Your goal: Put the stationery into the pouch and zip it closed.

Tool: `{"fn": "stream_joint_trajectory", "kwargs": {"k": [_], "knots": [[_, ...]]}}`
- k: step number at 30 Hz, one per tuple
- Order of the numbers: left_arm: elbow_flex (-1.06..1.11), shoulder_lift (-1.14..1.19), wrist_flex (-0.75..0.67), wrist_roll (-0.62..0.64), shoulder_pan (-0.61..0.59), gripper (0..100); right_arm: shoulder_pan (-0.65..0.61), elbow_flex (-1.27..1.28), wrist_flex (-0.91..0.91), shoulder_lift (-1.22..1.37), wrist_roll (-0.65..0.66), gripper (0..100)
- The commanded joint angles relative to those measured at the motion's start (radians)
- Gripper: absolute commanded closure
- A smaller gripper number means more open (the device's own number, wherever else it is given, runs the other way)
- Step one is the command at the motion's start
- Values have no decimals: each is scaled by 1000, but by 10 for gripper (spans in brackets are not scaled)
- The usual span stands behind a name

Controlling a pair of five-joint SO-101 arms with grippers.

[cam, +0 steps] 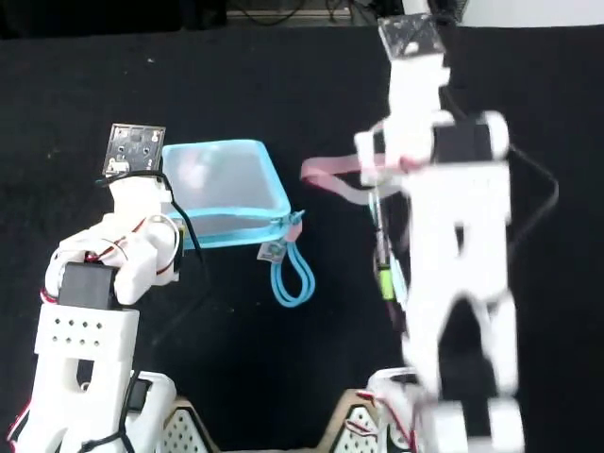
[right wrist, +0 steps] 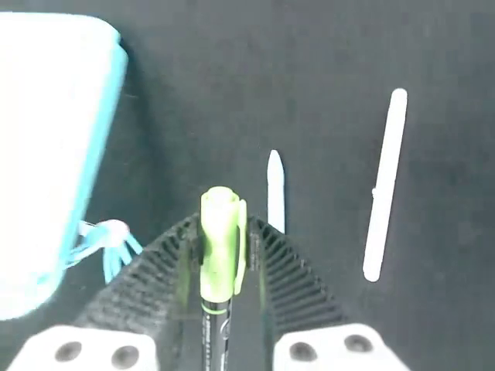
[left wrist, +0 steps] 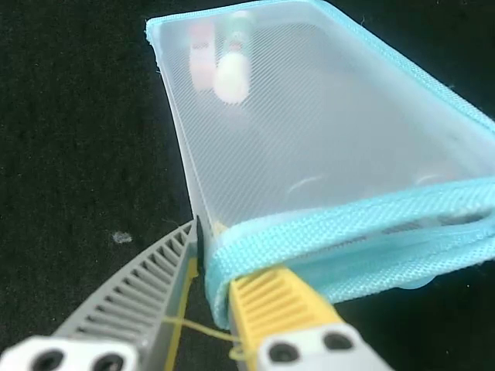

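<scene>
- Your left gripper (left wrist: pixel 205 247) sits at the pouch's 8 o'clock corner. Its grey and yellow fingers (left wrist: pixel 278 301) are pinched together on the zip edge there.
- The pouch (cam: pixel 222 184) is held up above the black table (cam: pixel 236 377), at about 10 o'clock from the table's middle in the high view. It is see-through with a light blue border.
- Inside the pouch, two short capped items (left wrist: pixel 232 69) lie side by side at the end away from your left gripper.
- The blue strap loop (cam: pixel 293 278) trails from the pouch's 5 o'clock corner onto the table.
- A pink strip (cam: pixel 330 175) loops out from the right arm, toward the pouch's 3 o'clock.
- Your right gripper (right wrist: pixel 223 224) is clamped on a green-capped pen (right wrist: pixel 220 232), held off to the pouch's 4 o'clock, apart from it.
- Beyond the pen's cap, a short pointed stick (right wrist: pixel 275 189) and a longer stick (right wrist: pixel 385 185) lie on the table, apart from each other.
</scene>
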Motion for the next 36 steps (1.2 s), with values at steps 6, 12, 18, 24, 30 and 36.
{"fn": "stream_joint_trajectory", "kwargs": {"k": [6, 12, 18, 24, 30, 36], "knots": [[-10, -3, -11, 11, -1, 970, -201, 510, -405, -699, -137, 987], [-10, -3, -11, 11, -2, 970, -377, 774, -674, -993, -143, 984], [-10, -3, -11, 11, 1, 970, -539, 998, -956, -1150, -135, 984], [-10, -3, -12, 11, -2, 970, -638, 1187, -1218, -1190, -135, 986], [-10, -3, -12, 11, -1, 970, -623, 1267, -1358, -1184, -133, 987], [-10, -3, -9, 11, -4, 970, -552, 1339, -1484, -1184, -133, 987]]}}
